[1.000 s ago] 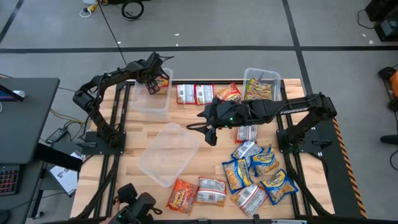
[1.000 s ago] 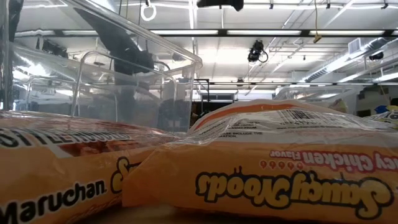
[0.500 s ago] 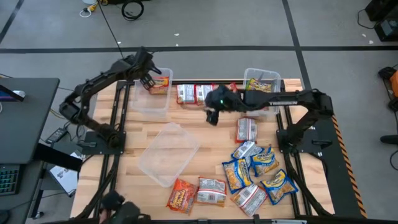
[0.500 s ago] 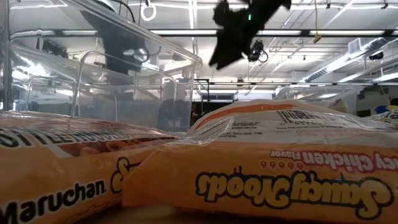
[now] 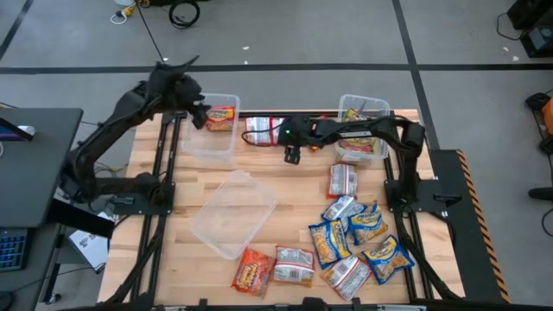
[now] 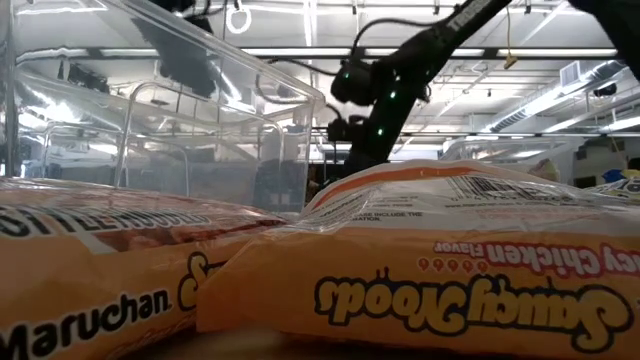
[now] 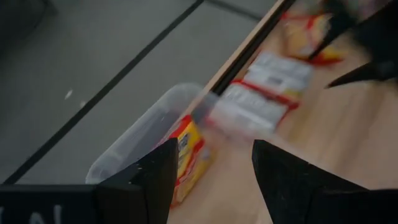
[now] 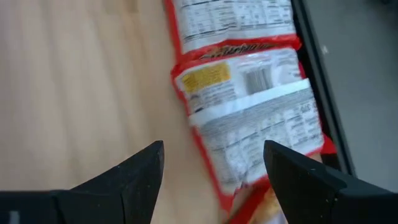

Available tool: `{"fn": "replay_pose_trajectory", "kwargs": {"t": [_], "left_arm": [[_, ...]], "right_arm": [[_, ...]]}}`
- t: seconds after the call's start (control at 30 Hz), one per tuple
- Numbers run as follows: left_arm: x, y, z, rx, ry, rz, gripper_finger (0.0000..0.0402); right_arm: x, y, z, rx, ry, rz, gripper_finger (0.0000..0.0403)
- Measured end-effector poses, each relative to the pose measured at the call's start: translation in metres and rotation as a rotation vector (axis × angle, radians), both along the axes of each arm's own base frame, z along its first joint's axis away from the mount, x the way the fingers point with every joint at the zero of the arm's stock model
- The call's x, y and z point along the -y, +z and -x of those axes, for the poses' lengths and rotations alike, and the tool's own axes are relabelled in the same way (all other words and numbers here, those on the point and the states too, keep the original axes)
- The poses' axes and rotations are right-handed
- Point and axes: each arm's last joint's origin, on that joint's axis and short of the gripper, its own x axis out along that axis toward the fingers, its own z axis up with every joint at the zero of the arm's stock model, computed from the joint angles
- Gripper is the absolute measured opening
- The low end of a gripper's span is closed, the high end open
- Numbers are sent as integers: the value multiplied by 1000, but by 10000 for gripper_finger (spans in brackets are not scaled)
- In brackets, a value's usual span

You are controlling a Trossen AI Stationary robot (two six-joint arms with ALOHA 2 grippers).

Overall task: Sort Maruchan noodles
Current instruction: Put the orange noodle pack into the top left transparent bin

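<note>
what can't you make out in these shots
- Low view: two packets right at the lens fill the lower half and hide the table behind them; the rest of the packets cannot be seen.
- Left wrist view: motion blur smears the print on the packets beside the bin.
- Right wrist view: the far packet is cut off by the edge.
- High view: the packets in the far-right bin overlap, so their count is unclear.

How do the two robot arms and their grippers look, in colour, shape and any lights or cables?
Both arms are dark, nearly black, built of slim jointed segments. The right gripper has small green lights glowing just behind it. Each gripper ends in two dark, broad, wedge-shaped fingers; those of the left gripper are the same. A thin dark cable loops along the right arm.
</note>
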Motion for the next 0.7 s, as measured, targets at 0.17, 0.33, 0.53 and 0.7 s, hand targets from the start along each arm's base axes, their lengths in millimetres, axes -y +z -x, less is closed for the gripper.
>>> {"fn": "replay_pose_trajectory", "kwargs": {"t": [0.17,0.33,0.53,0.7], "left_arm": [[21,17,11,106,-132,-37,210],[36,28,19,160,-217,-81,210],[40,34,22,187,-222,-129,210],[40,34,20,209,-243,-118,211]], "right_arm": [[10,-24,-6,-77,43,84,263],[11,-45,-11,-135,94,97,221],[15,-47,-15,-96,30,125,126],[11,-21,-8,16,-55,45,18]]}}
